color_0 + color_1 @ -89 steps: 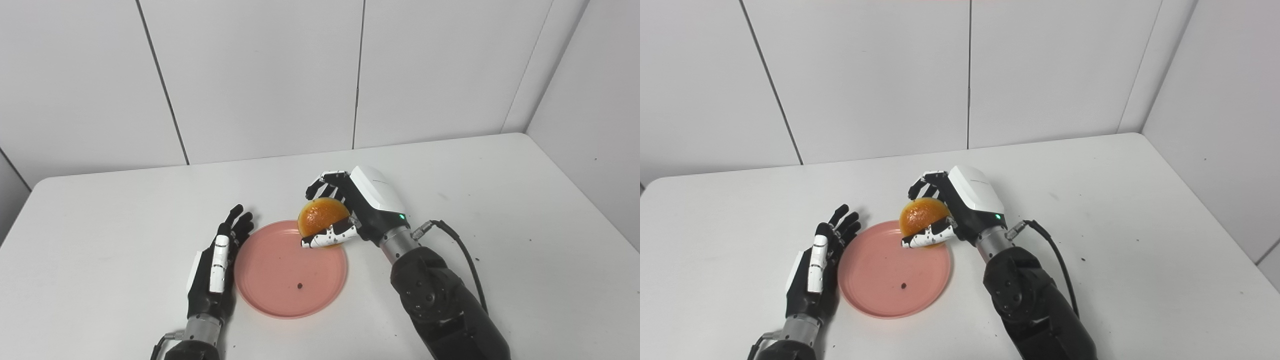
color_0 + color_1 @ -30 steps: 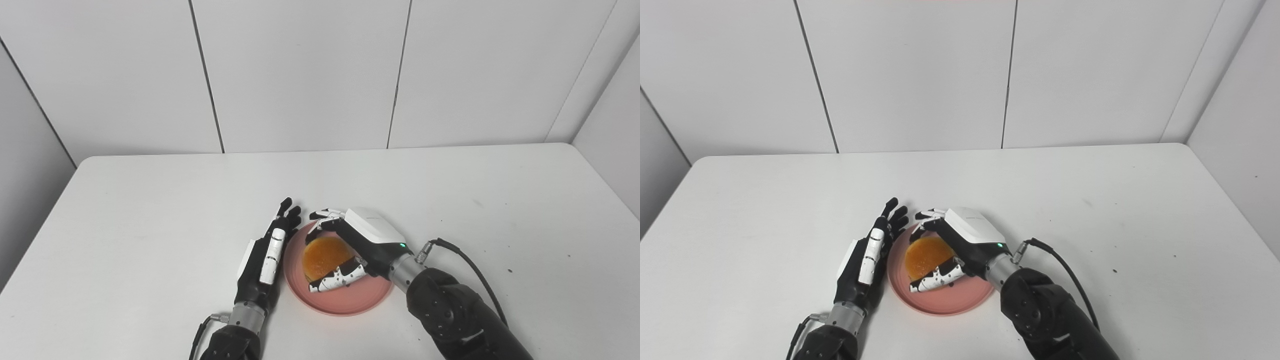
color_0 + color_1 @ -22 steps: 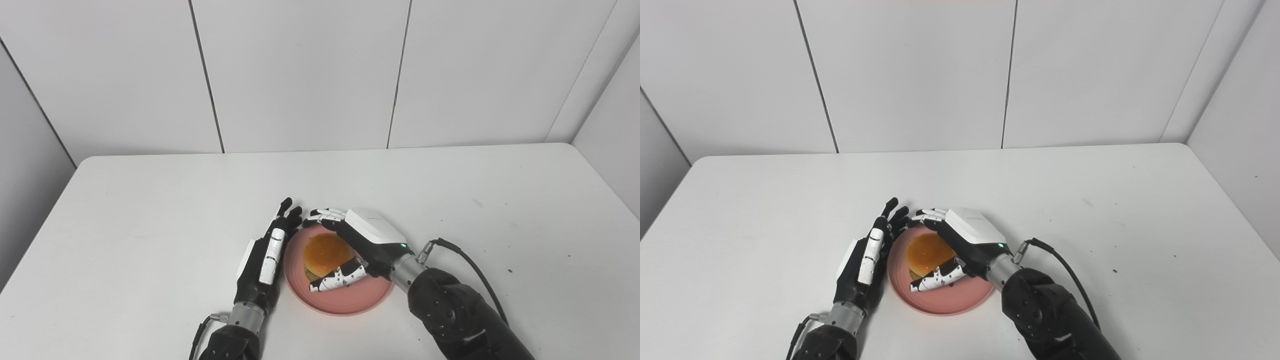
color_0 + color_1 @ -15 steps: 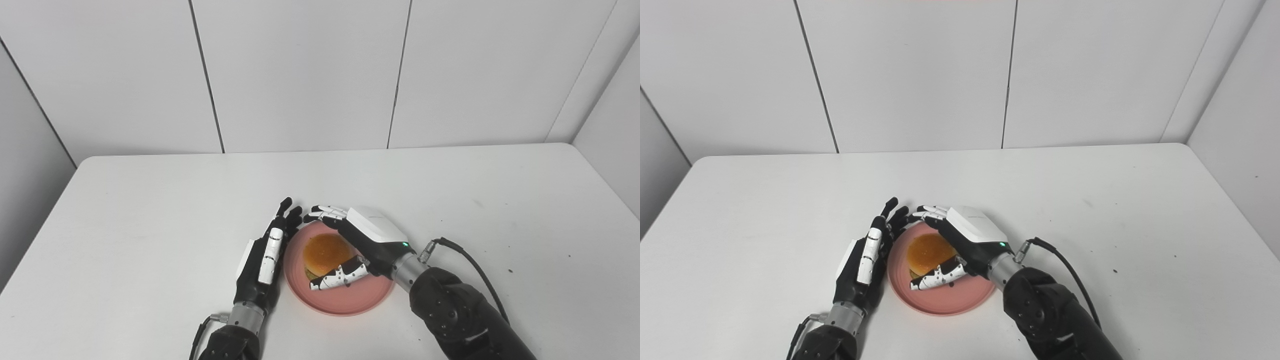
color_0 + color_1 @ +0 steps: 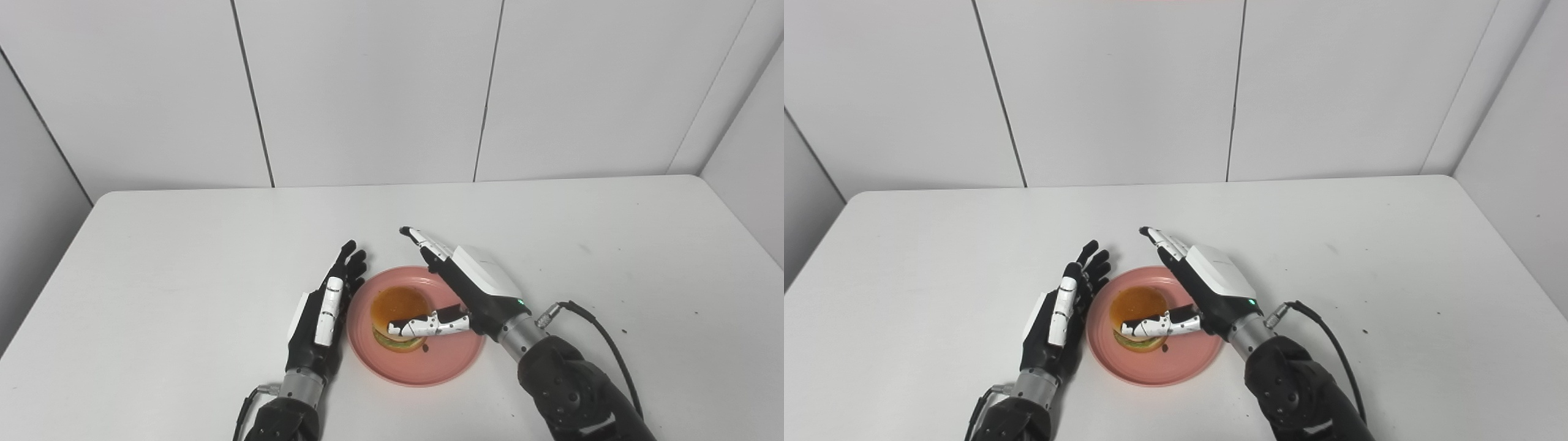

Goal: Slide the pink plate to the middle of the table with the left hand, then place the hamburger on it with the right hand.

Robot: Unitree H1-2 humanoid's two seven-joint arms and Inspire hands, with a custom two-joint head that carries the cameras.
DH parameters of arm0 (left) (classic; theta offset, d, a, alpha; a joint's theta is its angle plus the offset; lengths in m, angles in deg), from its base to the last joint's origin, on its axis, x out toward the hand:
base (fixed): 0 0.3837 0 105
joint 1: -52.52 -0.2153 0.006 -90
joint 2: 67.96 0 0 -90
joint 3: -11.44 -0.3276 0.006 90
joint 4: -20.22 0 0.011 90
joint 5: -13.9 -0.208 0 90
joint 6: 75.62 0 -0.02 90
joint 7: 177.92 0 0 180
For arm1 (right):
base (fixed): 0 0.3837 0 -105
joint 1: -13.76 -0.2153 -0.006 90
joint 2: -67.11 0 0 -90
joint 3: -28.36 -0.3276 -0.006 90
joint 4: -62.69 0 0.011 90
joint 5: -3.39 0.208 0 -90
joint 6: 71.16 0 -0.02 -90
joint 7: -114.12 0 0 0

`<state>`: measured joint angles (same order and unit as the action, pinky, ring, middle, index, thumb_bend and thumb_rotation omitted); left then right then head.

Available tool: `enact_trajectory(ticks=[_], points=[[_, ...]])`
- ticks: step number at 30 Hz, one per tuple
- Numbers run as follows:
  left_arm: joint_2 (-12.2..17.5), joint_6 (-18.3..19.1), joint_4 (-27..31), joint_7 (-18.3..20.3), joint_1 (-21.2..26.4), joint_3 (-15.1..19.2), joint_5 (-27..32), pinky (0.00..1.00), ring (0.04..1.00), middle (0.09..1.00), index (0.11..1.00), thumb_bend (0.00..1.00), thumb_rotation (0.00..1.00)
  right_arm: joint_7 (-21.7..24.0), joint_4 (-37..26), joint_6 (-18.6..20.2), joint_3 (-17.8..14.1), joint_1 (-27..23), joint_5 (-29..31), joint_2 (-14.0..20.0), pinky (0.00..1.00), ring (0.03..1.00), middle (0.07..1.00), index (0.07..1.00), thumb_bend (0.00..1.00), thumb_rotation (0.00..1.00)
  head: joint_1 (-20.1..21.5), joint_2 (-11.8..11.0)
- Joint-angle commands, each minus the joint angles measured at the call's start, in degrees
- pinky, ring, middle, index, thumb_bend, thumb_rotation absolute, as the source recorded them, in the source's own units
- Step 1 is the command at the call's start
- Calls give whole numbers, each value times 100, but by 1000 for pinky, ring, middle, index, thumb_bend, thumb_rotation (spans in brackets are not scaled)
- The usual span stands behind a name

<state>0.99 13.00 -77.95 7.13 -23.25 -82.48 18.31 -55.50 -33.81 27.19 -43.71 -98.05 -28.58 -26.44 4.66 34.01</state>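
Observation:
The hamburger [image 5: 397, 315], an orange bun over a green layer, sits on the pink plate [image 5: 447, 361] in the middle of the table, left of the plate's centre. My right hand [image 5: 471, 288] is open above the plate's right half: its fingers point away toward the far rim and its thumb lies across the front of the burger. My left hand [image 5: 318, 315] stands open, edge down, flat against the plate's left rim and holding nothing.
The white table [image 5: 184, 257] stretches wide on both sides, bounded by white wall panels behind and on the right. A black cable [image 5: 603, 343] loops from my right wrist. A dark crumb [image 5: 425, 349] lies on the plate.
My right hand set the burger down on the plate, let go and spread its fingers, drawing back slightly to the right. The left hand stayed by the rim. Since three seconds ago the camera has shifted.

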Motion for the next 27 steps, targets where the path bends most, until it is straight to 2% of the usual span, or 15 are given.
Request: enact_trajectory(ticks=[1, 3, 6, 10, 15, 19, 27], points=[[-43, -161, -126, -142, -88, 26, -106, 954, 952, 949, 935, 604, 1000, -383, -9, -437, -158, 11, 113, -107, 737, 940, 999, 1000, 746, 786, -3, -5], [-82, -372, -228, -226, -88, 62, -150, 953, 954, 952, 938, 599, 1000, -518, 62, -539, -284, 131, 303, -197, 765, 938, 1000, 1000, 741, 855, 3, 4], [-115, -544, -275, -278, -117, 92, -140, 965, 967, 962, 953, 600, 1000, -649, 220, -764, -483, 283, 699, -320, 822, 963, 1000, 1000, 733, 874, -13, 8], [-129, -517, -183, -296, -184, 99, -95, 982, 975, 968, 962, 607, 1000, -897, 400, -1218, -714, 456, 1108, -494, 931, 997, 1000, 1000, 677, 884, -14, 20], [-153, -536, -79, -385, -284, 72, -211, 984, 974, 968, 960, 594, 1000, -1405, 722, -1784, -945, 608, 1255, -735, 987, 1000, 1000, 1000, 642, 921, -42, 10], [-159, -538, -30, -423, -333, 30, -257, 998, 984, 977, 972, 592, 1000, -1691, 935, -2070, -1022, 631, 1199, -814, 1000, 1000, 1000, 1000, 603, 994, -37, 12], [-112, -458, 39, -372, -381, -6, -174, 1000, 1000, 999, 995, 601, 1000, -1926, 1062, -2337, -1112, 618, 1248, -926, 1000, 1000, 1000, 1000, 566, 1000, -32, 4]])
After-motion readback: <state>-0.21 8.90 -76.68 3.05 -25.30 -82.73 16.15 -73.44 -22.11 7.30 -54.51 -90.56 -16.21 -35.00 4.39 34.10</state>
